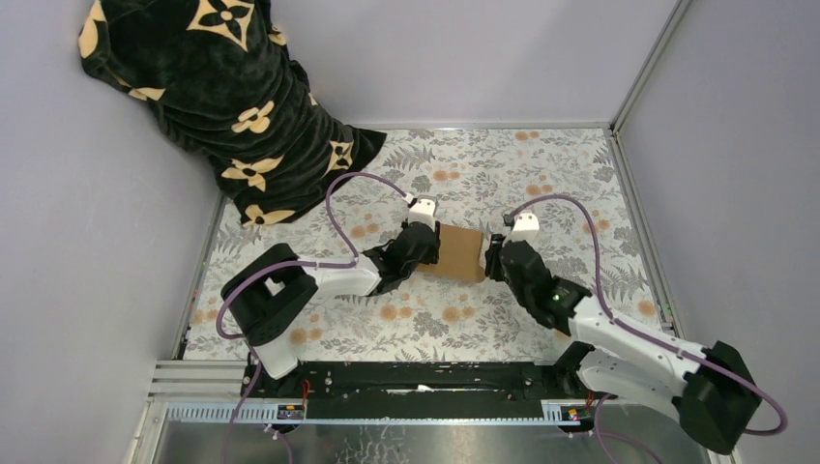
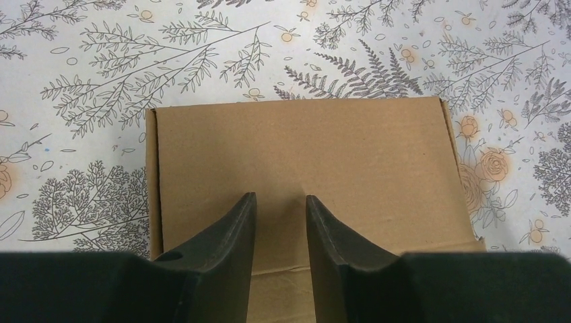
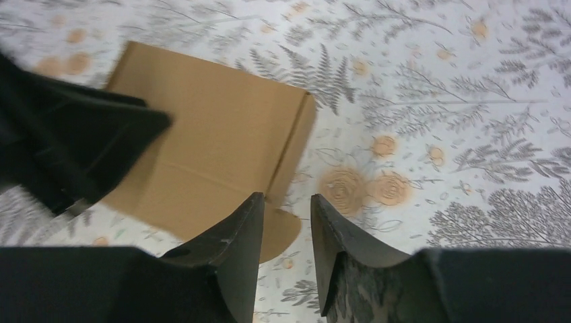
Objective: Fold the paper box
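Observation:
The paper box (image 1: pixel 462 253) is a not fully closed brown cardboard box lying flat on the floral cloth in the middle. My left gripper (image 1: pixel 426 244) sits over the box's left edge. In the left wrist view the box lid (image 2: pixel 303 148) fills the middle, and the left gripper (image 2: pixel 281 196) hovers on it with its jaws a narrow gap apart and nothing between them. My right gripper (image 1: pixel 494 253) is at the box's right edge. In the right wrist view it (image 3: pixel 287 196) is narrowly open and empty by the box (image 3: pixel 215 141) corner, where a rounded tab (image 3: pixel 286 232) sticks out.
A black blanket with tan flowers (image 1: pixel 222 106) is heaped at the back left corner. Grey walls and a metal rail (image 1: pixel 638 222) bound the floral cloth (image 1: pixel 541 164). The left gripper's dark body (image 3: pixel 74 141) shows at the left of the right wrist view.

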You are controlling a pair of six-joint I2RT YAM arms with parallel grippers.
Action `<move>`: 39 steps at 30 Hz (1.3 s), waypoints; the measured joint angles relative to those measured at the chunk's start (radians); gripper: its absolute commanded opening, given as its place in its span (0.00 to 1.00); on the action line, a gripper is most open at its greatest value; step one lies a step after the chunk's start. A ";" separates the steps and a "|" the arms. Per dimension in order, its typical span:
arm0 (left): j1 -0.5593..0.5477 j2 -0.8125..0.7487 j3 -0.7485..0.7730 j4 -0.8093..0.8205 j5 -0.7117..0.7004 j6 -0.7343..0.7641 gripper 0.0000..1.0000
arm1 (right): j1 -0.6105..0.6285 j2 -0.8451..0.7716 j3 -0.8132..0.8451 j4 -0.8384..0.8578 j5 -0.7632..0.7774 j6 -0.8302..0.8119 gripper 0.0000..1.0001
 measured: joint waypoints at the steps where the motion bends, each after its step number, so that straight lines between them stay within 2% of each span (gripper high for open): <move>1: 0.000 -0.002 0.000 -0.001 0.001 -0.002 0.40 | -0.046 0.032 0.017 -0.019 -0.024 0.008 0.38; 3: 0.000 -0.008 0.000 -0.007 0.006 -0.004 0.40 | -0.096 0.101 0.053 -0.055 -0.061 0.013 0.38; 9: 0.001 -0.026 0.000 -0.039 0.021 -0.005 0.41 | -0.125 0.260 0.135 -0.084 -0.175 -0.002 0.42; 19: 0.001 -0.039 0.000 -0.066 0.027 -0.005 0.41 | -0.130 0.350 0.185 -0.084 -0.255 -0.025 0.46; 39: 0.001 -0.059 -0.021 -0.074 0.027 -0.013 0.42 | -0.198 0.421 0.204 -0.079 -0.258 -0.027 0.49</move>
